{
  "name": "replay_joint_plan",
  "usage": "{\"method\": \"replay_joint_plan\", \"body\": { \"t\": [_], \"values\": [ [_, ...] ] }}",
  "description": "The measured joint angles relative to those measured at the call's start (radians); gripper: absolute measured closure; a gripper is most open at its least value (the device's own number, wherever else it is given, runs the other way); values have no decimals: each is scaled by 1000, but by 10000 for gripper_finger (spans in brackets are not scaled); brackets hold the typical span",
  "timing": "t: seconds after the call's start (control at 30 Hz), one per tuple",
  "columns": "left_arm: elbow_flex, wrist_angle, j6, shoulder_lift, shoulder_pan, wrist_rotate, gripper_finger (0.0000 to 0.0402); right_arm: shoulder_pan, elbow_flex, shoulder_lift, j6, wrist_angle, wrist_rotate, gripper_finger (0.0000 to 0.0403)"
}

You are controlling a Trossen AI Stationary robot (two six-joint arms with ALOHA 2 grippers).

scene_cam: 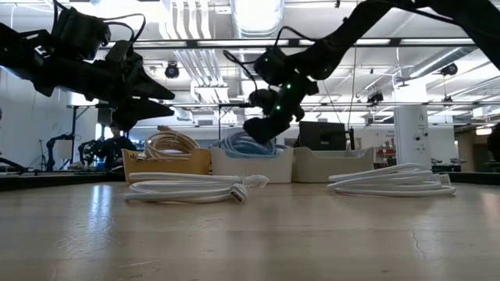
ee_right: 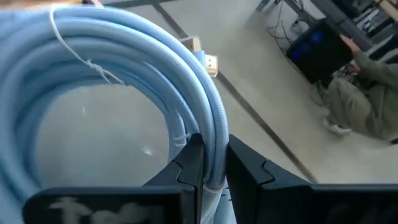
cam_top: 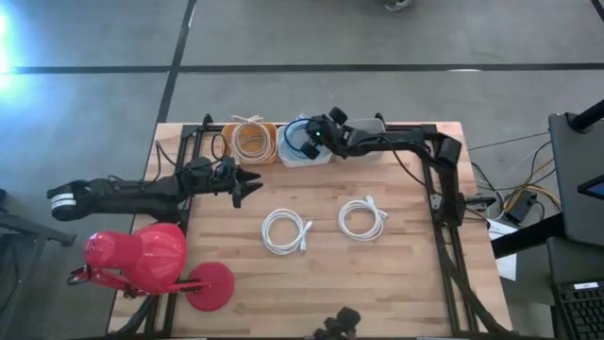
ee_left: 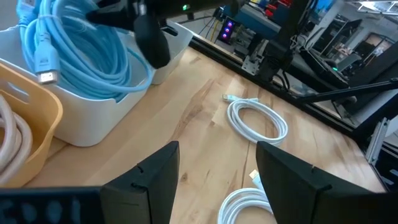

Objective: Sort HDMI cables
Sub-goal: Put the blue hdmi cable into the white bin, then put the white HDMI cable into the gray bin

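Left gripper (cam_top: pixel 247 185) idle, fingers apart, holding nothing, near the left table edge. Tan cables (cam_top: pixel 250 140) sit in the orange tub (cam_top: pixel 234 154). Right gripper (cam_top: pixel 311 139) pinches a blue cable (ee_right: pixel 124 81) over the white tub (cam_top: pixel 293 159); two white cables (cam_top: pixel 286 230) lie loose mid-table. Risk: coil snags on the tub rim or springs out once let go. Third tub (scene_cam: pixel 332 165) contents hidden behind the arm

The desk (cam_top: pixel 396 274) is pale wood with lines in it, a bit shiny. The light blue cable (ee_right: pixel 124 68) has a woven, braided sleeve. The white tub (ee_left: pixel 93 118) and tan tub (ee_left: pixel 31 124) are smooth plastic. The right hand (ee_right: pixel 214 165) has dull black plastic fingers.
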Motion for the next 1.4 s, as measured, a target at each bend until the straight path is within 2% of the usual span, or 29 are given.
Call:
{"method": "replay_joint_plan", "body": {
  "t": [0.2,0.6,0.9,1.0,1.17,1.3,1.4],
  "values": [
    [0,0,13,0,0,0,189,8,36,20,-82,-17,6,329],
    [0,-6,14,0,0,0,189,23,76,-63,-56,-170,0,269],
    [0,-6,19,0,-1,0,189,104,77,-208,66,-487,-17,273],
    [0,-7,19,0,-3,0,189,146,77,-246,109,-624,-73,282],
    [-1,-16,19,0,-5,0,189,209,51,-299,187,-823,-231,293],
    [-2,-27,15,0,-5,0,189,237,-27,-328,231,-853,-364,296],
    [-2,-27,15,0,-5,0,189,251,-101,-333,234,-852,-398,295]
  ]
}}
